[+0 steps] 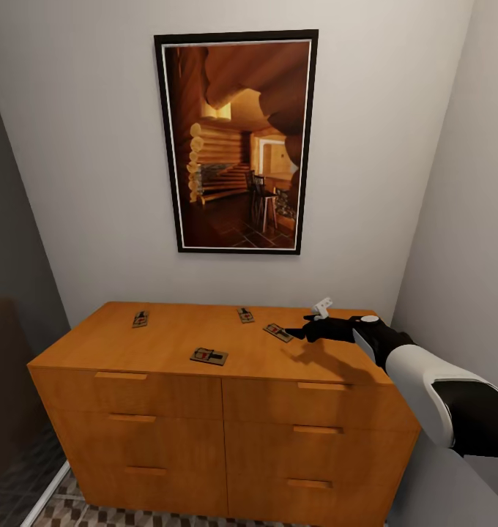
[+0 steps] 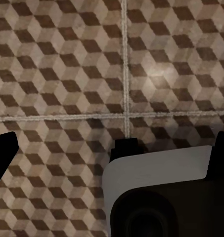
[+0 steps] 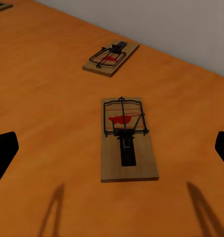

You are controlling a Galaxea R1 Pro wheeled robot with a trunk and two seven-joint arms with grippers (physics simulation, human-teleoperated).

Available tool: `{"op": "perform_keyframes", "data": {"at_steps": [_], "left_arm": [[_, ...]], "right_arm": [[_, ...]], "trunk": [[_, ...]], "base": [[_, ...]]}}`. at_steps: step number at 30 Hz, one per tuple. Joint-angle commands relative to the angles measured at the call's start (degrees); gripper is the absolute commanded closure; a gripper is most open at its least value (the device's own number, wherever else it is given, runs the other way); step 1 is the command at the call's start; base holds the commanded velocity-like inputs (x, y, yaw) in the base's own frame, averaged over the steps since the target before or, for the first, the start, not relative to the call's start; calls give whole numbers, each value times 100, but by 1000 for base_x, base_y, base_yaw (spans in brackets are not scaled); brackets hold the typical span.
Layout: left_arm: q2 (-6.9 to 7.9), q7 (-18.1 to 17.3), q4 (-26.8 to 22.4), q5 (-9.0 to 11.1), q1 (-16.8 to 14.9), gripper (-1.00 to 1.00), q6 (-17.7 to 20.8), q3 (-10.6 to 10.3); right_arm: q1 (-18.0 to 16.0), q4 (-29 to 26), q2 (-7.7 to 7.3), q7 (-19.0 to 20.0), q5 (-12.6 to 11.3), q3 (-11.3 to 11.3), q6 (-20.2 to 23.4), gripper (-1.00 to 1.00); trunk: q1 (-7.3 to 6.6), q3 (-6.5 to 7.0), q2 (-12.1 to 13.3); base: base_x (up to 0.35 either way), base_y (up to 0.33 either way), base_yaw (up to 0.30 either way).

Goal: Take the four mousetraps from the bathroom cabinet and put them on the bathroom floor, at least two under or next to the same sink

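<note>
Narrow alcove, pale walls on three sides, framed cabin-interior picture point(image 1: 236, 143) hung above the cabinet point(image 1: 220, 424). Orange-brown wood, flat top serving as worktop, two columns of drawer fronts with slim bar handles, all shut. Cube-patterned bathroom floor point(image 2: 67, 74) at the cabinet's foot and under the left wrist camera, pale grout lines crossing. Four mousetraps lying flat on the cabinet top, well apart: one far left near the back point(image 1: 140, 319), one toward the front point(image 1: 209, 356), one at the back near the middle point(image 1: 245, 315), one to the right point(image 1: 278, 332) just beside the right gripper point(image 1: 302, 334). Same right-hand trap centred ahead of the right wrist camera point(image 3: 126, 140), another beyond it point(image 3: 112, 58). Right jaws spread wide, holding nothing, tips flanking the nearest trap without touching. Left jaws also parted and empty, pointed down at the tiles. Judged progress: nothing placed yet, none on the floor, none by a sink; first pick about to start, all four transfers left.
</note>
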Motion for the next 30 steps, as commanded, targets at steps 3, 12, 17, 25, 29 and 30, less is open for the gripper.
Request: {"op": "perform_keyframes", "data": {"at_steps": [3, 12, 17, 25, 29, 30], "left_arm": [[5, -2, -9, 5, -2, -100, 20, -31], [5, -2, -9, 5, -3, -100, 20, -32], [5, -2, -9, 5, -2, -100, 20, -33], [5, -2, -9, 5, -2, -100, 20, -32], [5, -2, -3, 5, -2, -100, 20, -31], [5, -2, -2, 5, -3, -100, 20, -30]], "right_arm": [[-3, -8, -3, 11, 6, 23, 2, -100], [-3, -8, -3, 11, 6, 18, 2, -100], [-3, -8, -3, 14, 6, 18, 2, -100], [-3, -8, -3, 18, 6, 18, 2, -100], [-3, -8, -3, 19, 6, 18, 2, -100], [-3, -8, -3, 20, 6, 18, 2, -100]], "trunk": [[0, -13, -4], [0, -71, -4], [0, -108, -4], [0, -171, -4], [0, -202, -4], [0, -210, -4]], "base": [[0, 0, 0], [0, 0, 0], [0, 0, 0], [0, 0, 0], [0, 0, 0], [0, 0, 0]]}}
